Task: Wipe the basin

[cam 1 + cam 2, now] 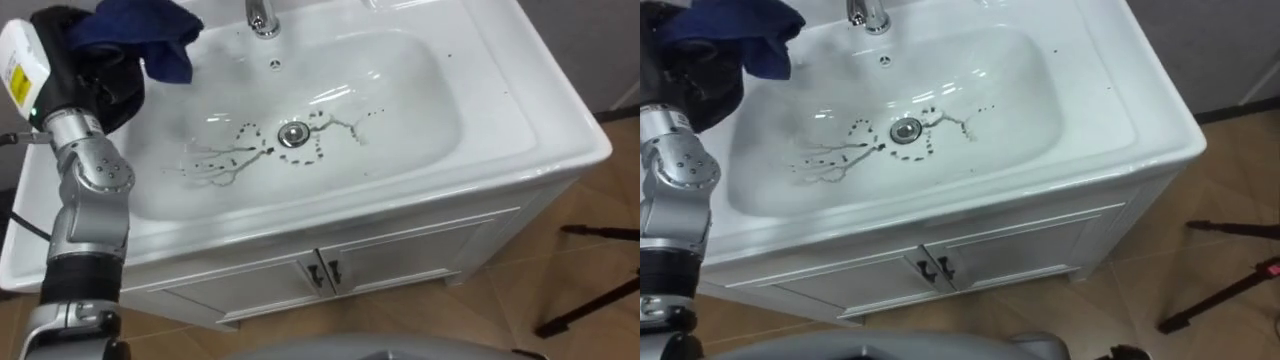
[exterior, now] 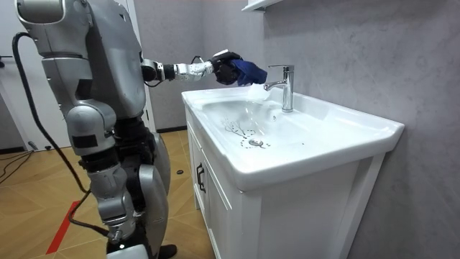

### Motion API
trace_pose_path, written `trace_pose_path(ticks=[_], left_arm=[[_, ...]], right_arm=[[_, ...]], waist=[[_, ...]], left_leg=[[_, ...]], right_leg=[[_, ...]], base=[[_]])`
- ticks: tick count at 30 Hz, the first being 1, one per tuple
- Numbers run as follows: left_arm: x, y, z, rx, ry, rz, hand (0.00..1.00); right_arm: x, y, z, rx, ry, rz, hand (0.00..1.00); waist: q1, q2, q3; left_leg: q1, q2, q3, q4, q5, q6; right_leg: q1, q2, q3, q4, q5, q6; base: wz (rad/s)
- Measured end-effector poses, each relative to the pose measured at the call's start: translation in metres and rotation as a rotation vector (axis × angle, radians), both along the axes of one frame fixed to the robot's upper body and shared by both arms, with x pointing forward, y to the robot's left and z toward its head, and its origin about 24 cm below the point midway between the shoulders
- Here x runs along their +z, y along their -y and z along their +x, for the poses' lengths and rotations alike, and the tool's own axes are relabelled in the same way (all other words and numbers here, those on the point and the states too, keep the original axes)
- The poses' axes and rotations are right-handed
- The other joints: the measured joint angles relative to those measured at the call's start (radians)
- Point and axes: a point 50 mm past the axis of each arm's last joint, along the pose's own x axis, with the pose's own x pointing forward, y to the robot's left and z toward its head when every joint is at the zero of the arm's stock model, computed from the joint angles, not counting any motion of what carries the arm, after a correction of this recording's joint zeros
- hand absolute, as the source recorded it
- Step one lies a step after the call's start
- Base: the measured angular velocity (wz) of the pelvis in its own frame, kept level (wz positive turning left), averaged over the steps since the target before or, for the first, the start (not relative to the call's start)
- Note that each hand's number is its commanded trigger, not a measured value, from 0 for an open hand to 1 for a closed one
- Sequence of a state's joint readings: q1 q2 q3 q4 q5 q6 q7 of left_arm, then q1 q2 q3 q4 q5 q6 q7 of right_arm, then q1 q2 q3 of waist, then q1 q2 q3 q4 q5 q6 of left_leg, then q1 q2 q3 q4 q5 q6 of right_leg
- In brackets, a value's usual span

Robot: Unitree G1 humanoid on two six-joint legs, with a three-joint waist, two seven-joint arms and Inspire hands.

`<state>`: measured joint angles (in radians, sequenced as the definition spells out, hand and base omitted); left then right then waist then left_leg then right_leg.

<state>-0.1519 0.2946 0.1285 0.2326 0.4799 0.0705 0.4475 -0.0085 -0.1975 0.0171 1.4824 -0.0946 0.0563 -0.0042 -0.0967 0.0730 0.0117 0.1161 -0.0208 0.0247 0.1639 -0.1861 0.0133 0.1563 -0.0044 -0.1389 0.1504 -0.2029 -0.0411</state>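
Note:
The white basin stands before me, and I stand at its front left corner in the room view. Dark dirty streaks spread around the drain on the bowl's floor. My left hand is raised over the bowl's far left corner, its fingers curled round a crumpled dark blue cloth. The cloth hangs just left of the chrome faucet and above the bowl, clear of the streaks. From the side, the hand and cloth are level with the faucet's spout.
A white cabinet with two doors and small dark handles sits under the basin. Black tripod legs lie on the wooden floor to the right. A grey wall and a shelf edge are behind the basin.

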Motion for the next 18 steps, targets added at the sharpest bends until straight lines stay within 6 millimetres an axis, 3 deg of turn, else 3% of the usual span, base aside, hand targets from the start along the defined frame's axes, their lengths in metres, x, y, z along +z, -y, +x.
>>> trace_pose_path(ticks=[7,14,18], left_arm=[[0.020,0.010,0.001,-0.028,0.090,0.049,1.00],[0.020,0.015,0.002,-0.042,0.073,0.153,1.00],[0.009,0.022,-0.001,-0.077,0.025,0.155,1.00]], right_arm=[[-0.001,-0.003,-0.007,0.025,-0.031,-0.003,0.00],[-0.001,-0.002,-0.009,0.043,-0.039,-0.015,0.00],[-0.001,-0.002,-0.008,0.058,-0.041,-0.013,0.00]], waist=[[-0.004,-0.010,-0.0060],[0.001,0.003,-0.0156],[0.003,0.002,-0.0124]], left_leg=[[-0.001,-0.002,0.000,0.002,0.000,0.000],[0.000,0.000,0.002,0.000,0.000,0.000],[0.008,0.000,-0.003,0.000,0.000,0.000]], right_leg=[[-0.004,0.003,0.002,-0.004,0.000,0.000],[-0.009,0.006,0.017,0.000,0.000,0.000],[0.002,0.007,0.022,0.000,0.000,-0.001]], base=[[0.02],[-0.04],[-0.03]])
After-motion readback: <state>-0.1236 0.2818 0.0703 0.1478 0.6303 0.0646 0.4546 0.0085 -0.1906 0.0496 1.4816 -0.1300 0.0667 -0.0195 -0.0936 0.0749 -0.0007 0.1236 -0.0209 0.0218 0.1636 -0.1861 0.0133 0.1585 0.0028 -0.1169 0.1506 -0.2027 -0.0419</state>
